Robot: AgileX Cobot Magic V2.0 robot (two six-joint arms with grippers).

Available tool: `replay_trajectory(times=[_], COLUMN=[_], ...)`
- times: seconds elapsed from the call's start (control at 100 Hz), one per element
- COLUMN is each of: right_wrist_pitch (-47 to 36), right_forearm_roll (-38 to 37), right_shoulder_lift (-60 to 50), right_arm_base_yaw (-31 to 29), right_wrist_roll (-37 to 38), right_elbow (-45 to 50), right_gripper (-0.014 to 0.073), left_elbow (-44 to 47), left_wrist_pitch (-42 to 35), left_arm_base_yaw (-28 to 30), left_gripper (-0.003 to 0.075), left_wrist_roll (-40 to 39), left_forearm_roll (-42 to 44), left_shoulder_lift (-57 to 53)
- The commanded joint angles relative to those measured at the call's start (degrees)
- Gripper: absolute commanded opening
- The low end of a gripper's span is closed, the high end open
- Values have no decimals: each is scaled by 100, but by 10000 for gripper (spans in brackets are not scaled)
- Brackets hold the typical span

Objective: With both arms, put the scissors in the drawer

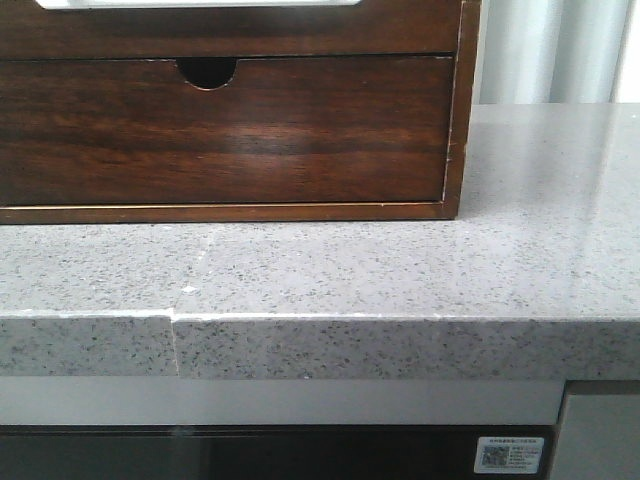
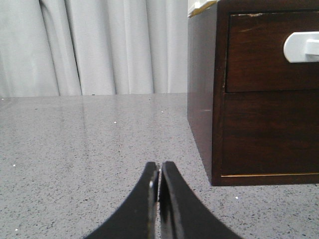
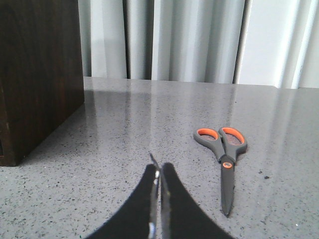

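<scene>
left tool point(image 2: 159, 186) – clenched, empty, low over the grey surface point(image 2: 89, 144) | right tool point(image 3: 159, 186) – clenched, empty | scissors point(image 3: 224, 157) flat on the surface, apart from right tool | drawer point(image 2: 259, 52) shut, top of wooden chest point(image 1: 230, 130)

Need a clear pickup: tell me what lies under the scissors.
The scissors lie flat on bare grey speckled countertop. Nothing else shows beneath them; the patch they cover is hidden.

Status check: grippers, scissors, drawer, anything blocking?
Left gripper shut, empty; right gripper shut, empty. Scissors flat on the countertop, blades closed, untouched. Drawer with white handle closed. Nothing seen in the way.
</scene>
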Motion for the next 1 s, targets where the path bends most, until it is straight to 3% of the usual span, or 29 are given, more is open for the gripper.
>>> replay_trajectory(times=[0.0,0.23,0.34,0.65,0.84,0.989], right_wrist_pitch=[-476,-489,-202,1513,2375,2391], right_forearm_roll=[-45,-6,183,278,266,243], right_shoulder_lift=[-115,-115,-115,552,1533,2030], right_arm_base_yaw=[-6,-6,-6,-6,-6,-6], right_wrist_roll=[-2,-2,-2,-2,-2,-2], right_elbow=[86,56,-264,-2139,-3186,-3530], right_gripper=[-69,-69,-69,-69,-69,-69], left_elbow=[207,153,-175,-2119,-3191,-3561], left_wrist_pitch=[-450,-641,-563,1209,1765,1737], left_arm_base_yaw=[-42,-42,-42,-42,-42,-42], left_gripper=[-20,-20,-20,-20,-20,-20], left_wrist_roll=[-71,-71,-71,-71,32,32], left_forearm_roll=[-45,-125,-736,-887,-825,-757], left_shoulder_lift=[-177,-177,-177,684,1685,2088])
